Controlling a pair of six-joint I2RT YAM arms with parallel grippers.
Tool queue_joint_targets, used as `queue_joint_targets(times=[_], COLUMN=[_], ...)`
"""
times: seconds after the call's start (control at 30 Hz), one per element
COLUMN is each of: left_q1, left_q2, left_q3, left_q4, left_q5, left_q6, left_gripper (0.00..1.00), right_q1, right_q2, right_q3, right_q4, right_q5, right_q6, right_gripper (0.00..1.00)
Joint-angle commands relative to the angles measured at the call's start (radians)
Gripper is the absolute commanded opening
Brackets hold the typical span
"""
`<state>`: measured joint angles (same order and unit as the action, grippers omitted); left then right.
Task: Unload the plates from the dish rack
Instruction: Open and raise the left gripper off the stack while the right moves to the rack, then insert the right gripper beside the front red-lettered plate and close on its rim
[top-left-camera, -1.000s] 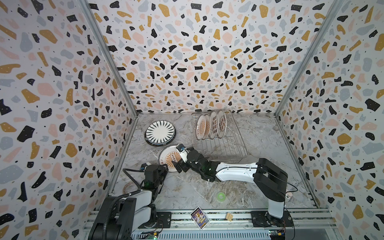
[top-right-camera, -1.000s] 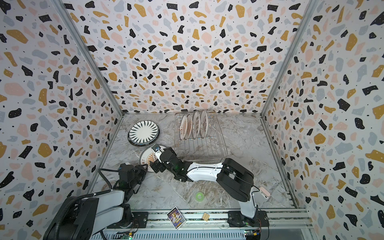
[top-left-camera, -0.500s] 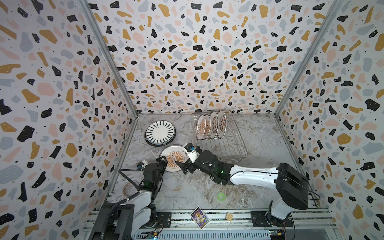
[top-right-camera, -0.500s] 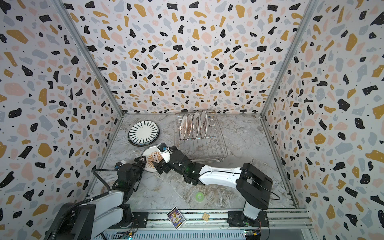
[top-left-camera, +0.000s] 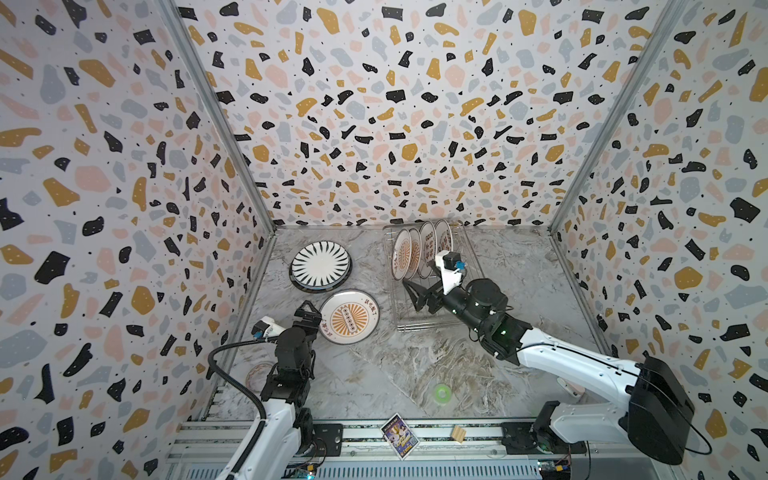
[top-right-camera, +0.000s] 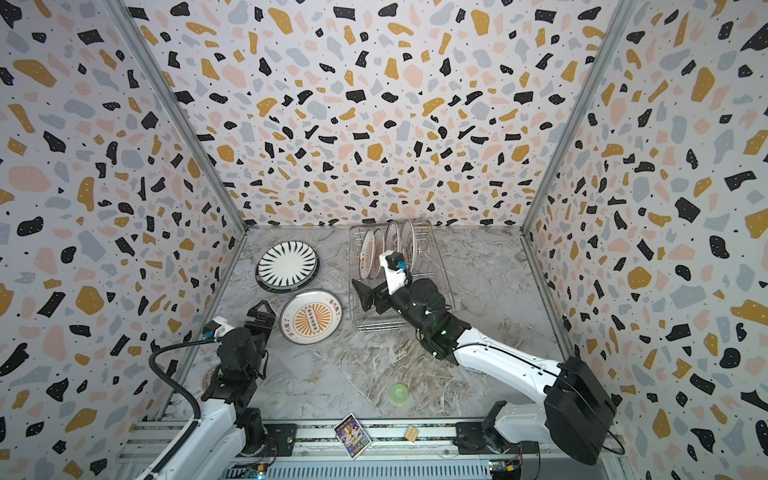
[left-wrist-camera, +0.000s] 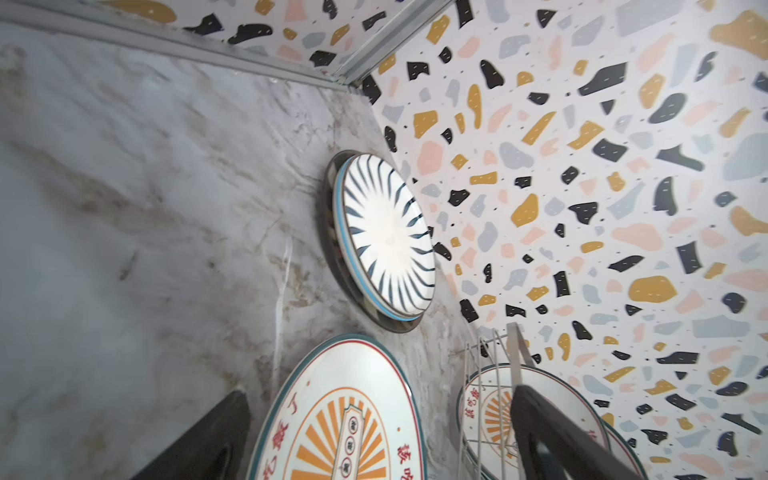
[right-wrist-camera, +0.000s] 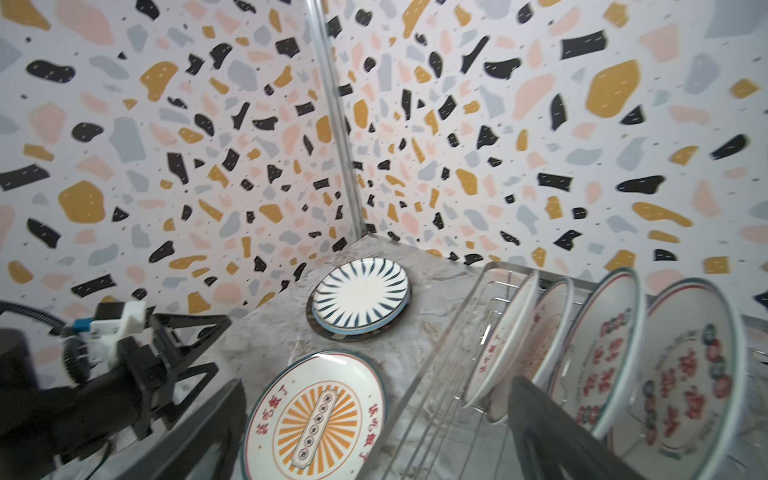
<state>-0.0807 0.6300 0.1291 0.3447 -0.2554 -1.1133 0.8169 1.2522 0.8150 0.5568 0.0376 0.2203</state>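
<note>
Dish rack (top-left-camera: 478, 257) at bench's back edge: 4 plates (top-left-camera: 409, 253) upright in it, yet to unload. Out already: striped-plate stack (top-left-camera: 321, 264) near back-left corner, sunburst plate (top-left-camera: 349, 316) flat beside rack. R gripper (top-left-camera: 414, 296) over rack's front, L gripper (top-left-camera: 311, 313) at sunburst plate's rim, both wide, empty
</note>
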Motion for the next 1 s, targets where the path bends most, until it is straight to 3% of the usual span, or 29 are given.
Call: queue_joint_targets(times=[0.0, 0.13, 0.2, 0.33, 0.47, 0.8, 0.97], left_q1=[-0.024, -0.123, -0.206, -0.393, -0.517, -0.593, -0.608], left_q2=[-0.029, 0.011, 0.046, 0.149, 0.3, 0.63, 0.739], left_q3=[-0.023, -0.072, -0.019, 0.067, 0.153, 0.328, 0.327], left_q4=[0.193, 0.559, 0.557, 0.572, 0.599, 0.644, 0.784], left_q5=[0.136, 0.317, 0.325, 0.285, 0.275, 0.324, 0.302], left_q6=[0.143, 0.214, 0.28, 0.392, 0.459, 0.466, 0.385], left_gripper=[1.0, 1.0, 1.0, 1.0, 1.0, 1.0, 1.0], right_q1=[-0.067, -0.191, -0.245, -0.289, -0.29, -0.288, -0.274], right_q2=[-0.047, -0.031, 0.008, 0.097, 0.21, 0.442, 0.554], right_q3=[-0.011, -0.025, 0.0, 0.078, 0.203, 0.463, 0.586], right_q4=[-0.05, -0.026, -0.03, -0.072, -0.177, -0.335, -0.41], right_q5=[-0.016, -0.147, -0.191, -0.142, -0.058, 0.05, 0.149], right_q6=[0.015, 0.034, 0.058, 0.064, 0.046, 0.016, -0.003], right_gripper=[0.99, 0.99, 0.99, 0.99, 0.85, 0.53, 0.43])
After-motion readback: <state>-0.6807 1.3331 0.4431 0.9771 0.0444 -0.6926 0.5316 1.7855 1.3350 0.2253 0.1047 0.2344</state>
